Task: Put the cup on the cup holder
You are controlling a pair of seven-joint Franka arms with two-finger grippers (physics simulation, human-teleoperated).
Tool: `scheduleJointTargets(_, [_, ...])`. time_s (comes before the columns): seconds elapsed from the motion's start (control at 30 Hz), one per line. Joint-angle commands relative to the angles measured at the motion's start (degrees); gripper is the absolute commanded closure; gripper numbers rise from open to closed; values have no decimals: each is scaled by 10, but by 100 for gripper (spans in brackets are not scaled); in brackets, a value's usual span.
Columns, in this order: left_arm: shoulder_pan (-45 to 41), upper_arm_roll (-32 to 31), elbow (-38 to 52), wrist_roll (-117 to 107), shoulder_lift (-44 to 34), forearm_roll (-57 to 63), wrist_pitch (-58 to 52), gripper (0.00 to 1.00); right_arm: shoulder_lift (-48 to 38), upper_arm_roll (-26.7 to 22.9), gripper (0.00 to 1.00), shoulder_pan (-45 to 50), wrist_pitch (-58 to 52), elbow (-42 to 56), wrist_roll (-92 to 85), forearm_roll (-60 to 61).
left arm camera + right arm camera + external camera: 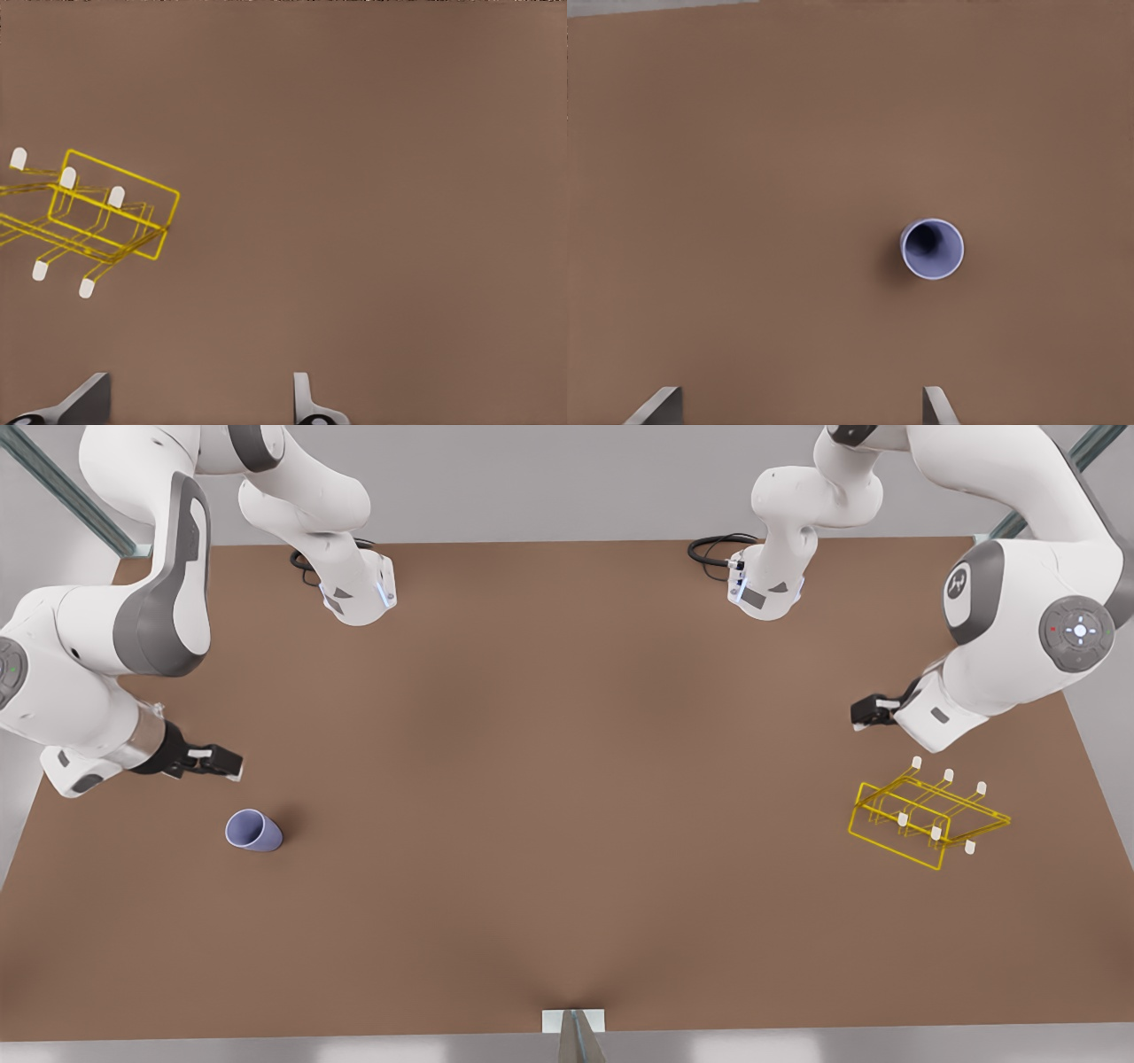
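A lavender-blue cup (254,831) stands upright, mouth up, on the brown table at the front view's left. My right gripper (226,763) hovers just behind it, apart from it. In the right wrist view its fingers (932,405) stand wide apart and empty, with the cup (932,249) beyond them. The yellow wire cup holder (926,819) with white-tipped pegs sits at the front view's right. My left gripper (873,710) hangs above and behind it; in the left wrist view it is open (199,403), with the cup holder (97,217) off to one side.
The brown table (567,797) stretches wide between cup and holder. Both arm bases (359,589) (766,584) stand at the back edge with black cables. A small white bracket (573,1020) sits at the front edge.
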Motion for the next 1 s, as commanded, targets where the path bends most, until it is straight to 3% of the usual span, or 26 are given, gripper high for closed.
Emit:
scheduleJointTargets(0.0, [-1, 1, 1, -28, 1, 2, 16, 0, 1, 1, 0, 0, 33, 1, 18, 0])
scheduleJointTargets(0.13, [1, 3, -7, -25, 6, 3, -4, 0, 3, 0, 0, 3, 50, -12, 18, 1])
scheduleJointTargets(0.3, [0, 1, -6, -29, 46, 0, 7, 0, 11, 0, 0, 3, 197, -137, 9, 2])
scheduleJointTargets(0.47, [-14, -4, -7, -26, 57, 1, 27, 0, 80, -5, 0, -29, 296, -146, -36, 2])
scheduleJointTargets(0.93, [-31, -24, -3, -33, 92, 5, 51, 0, 142, -5, 0, -59, 361, -176, -110, 7])
scheduleJointTargets(0.97, [-31, -24, -3, -34, 93, 5, 52, 18, 147, -5, 0, -58, 361, -175, -110, 7])
